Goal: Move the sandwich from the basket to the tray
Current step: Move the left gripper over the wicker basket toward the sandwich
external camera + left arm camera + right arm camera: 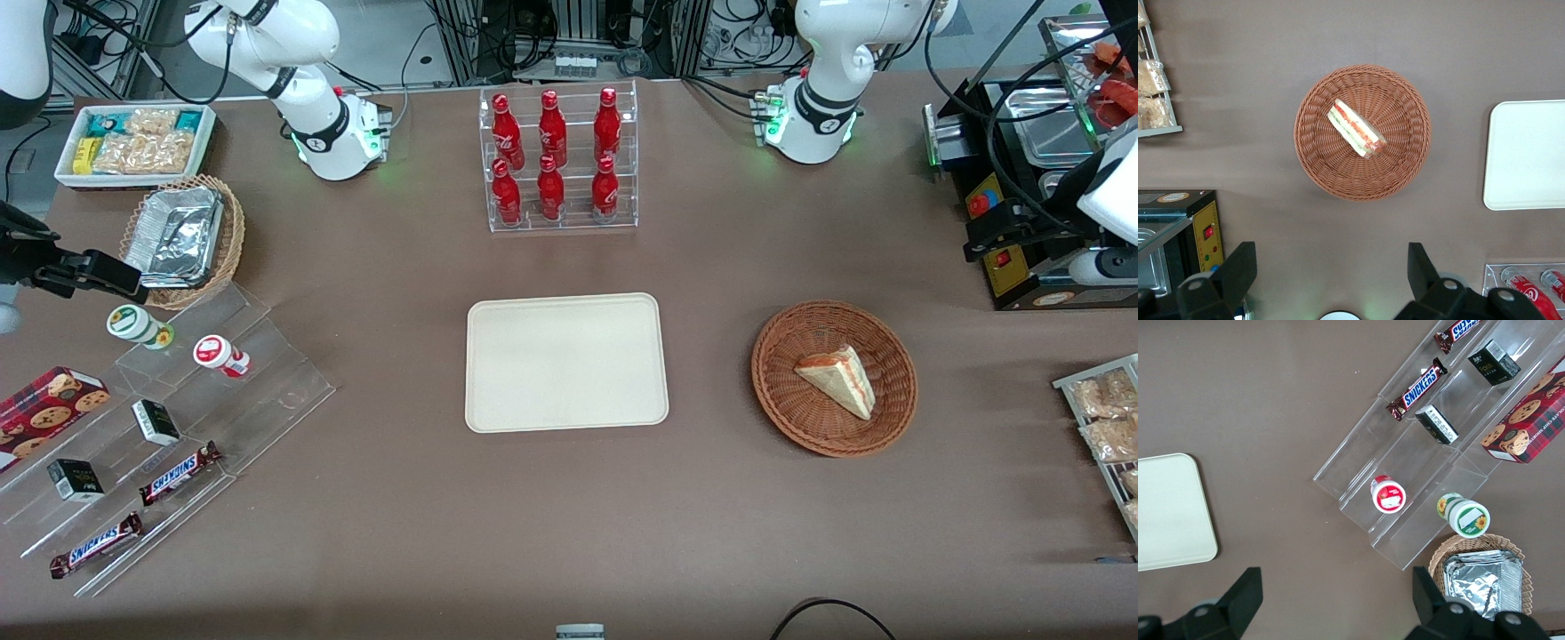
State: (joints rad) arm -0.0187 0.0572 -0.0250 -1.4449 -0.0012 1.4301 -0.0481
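While the sandwich (1357,128) lies in the basket (1405,167) beside the bare tray (1528,157), I see my pincer (1331,280) spread wide, high above the counter (1271,67), holding nothing.

Woven wicker basket (834,378) holds a clear-wrapped sandwich (837,380); smooth matt tray (565,362) lies on a matt brown table (569,516); gripper (1331,273) matt black.

Snickers bars (1421,389) top the clear stepped stand (1405,487) — tray (1168,513) corner well apart.
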